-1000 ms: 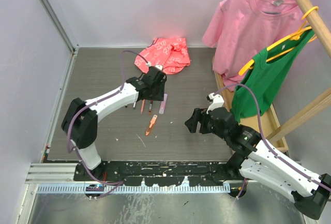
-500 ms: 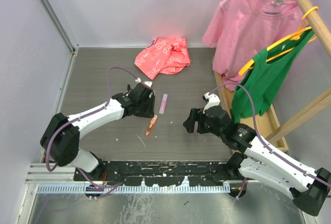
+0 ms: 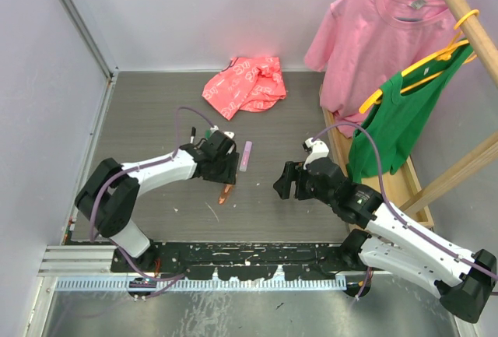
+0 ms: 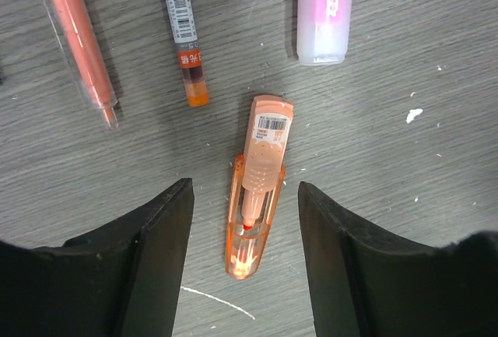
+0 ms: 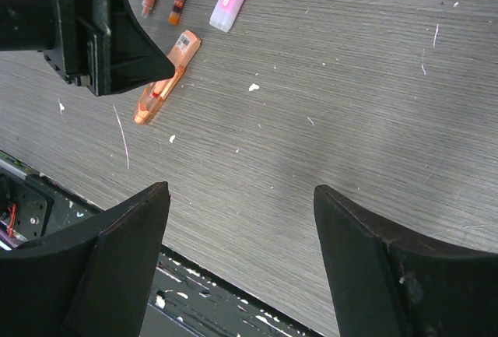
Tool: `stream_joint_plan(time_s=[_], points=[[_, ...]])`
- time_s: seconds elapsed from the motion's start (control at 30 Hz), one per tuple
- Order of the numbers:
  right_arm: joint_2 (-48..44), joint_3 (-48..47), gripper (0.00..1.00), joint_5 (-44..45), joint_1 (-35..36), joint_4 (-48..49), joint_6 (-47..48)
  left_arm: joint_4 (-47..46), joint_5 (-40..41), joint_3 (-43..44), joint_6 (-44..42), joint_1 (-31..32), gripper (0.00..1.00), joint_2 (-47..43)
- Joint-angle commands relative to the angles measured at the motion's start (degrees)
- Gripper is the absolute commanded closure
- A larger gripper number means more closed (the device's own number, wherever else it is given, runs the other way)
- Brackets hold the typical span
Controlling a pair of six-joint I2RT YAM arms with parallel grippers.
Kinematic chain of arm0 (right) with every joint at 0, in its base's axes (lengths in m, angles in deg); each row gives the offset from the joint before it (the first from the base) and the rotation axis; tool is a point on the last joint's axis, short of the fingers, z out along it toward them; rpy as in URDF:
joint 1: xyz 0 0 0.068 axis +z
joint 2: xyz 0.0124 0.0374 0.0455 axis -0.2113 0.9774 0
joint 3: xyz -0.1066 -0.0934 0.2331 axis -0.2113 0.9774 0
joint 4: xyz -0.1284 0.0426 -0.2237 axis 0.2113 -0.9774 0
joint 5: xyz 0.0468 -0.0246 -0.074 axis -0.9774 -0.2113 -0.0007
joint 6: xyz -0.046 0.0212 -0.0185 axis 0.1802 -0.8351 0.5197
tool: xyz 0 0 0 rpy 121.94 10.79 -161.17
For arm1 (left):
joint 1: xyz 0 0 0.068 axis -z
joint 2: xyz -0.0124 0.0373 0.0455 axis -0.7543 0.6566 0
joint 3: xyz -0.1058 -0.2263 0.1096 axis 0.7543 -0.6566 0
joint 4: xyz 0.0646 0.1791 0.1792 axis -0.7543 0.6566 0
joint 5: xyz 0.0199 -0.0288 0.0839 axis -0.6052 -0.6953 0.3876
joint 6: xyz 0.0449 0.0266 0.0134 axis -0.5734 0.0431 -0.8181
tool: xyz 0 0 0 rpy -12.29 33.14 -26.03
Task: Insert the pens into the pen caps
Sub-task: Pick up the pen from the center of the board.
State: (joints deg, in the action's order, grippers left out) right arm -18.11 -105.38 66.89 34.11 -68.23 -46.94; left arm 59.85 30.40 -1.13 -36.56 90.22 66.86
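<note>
Left gripper (image 4: pixel 243 220) spread wide, straddling short orange pen (image 4: pixel 257 181) lying flat on table (image 4: pixel 420 197); right gripper (image 5: pixel 241 220) likewise apart, holding nothing. Pink highlighter (image 4: pixel 324 10) at one o'clock. Light, rigid, probably slick plastic; best pinched mid-barrel

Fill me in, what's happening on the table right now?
The left tool is open and poised over the short orange pen, its fingers on either side, nothing gripped yet. The salmon-orange pen, the dark red pen and the pink highlighter lie just beyond. The right tool hangs open over bare table.
</note>
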Motion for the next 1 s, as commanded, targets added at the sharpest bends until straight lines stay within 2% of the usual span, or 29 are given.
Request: stream_joint_plan(time_s=[0.0,0.63,0.97], points=[[-0.7,-1.4,0.2,-0.1,-0.1,3.0,-0.7,-2.7,-0.2,1.3,-1.1,0.7,0.42,1.4],[-0.5,0.0,0.2,0.0,-0.1,3.7,-0.4,-0.5,2.8,-0.2,-1.2,3.0,0.41,2.0],[-0.3,0.4,0.2,-0.4,0.0,4.5,-0.5,-1.7,1.6,-2.7,-0.9,3.2,0.52,1.5]])
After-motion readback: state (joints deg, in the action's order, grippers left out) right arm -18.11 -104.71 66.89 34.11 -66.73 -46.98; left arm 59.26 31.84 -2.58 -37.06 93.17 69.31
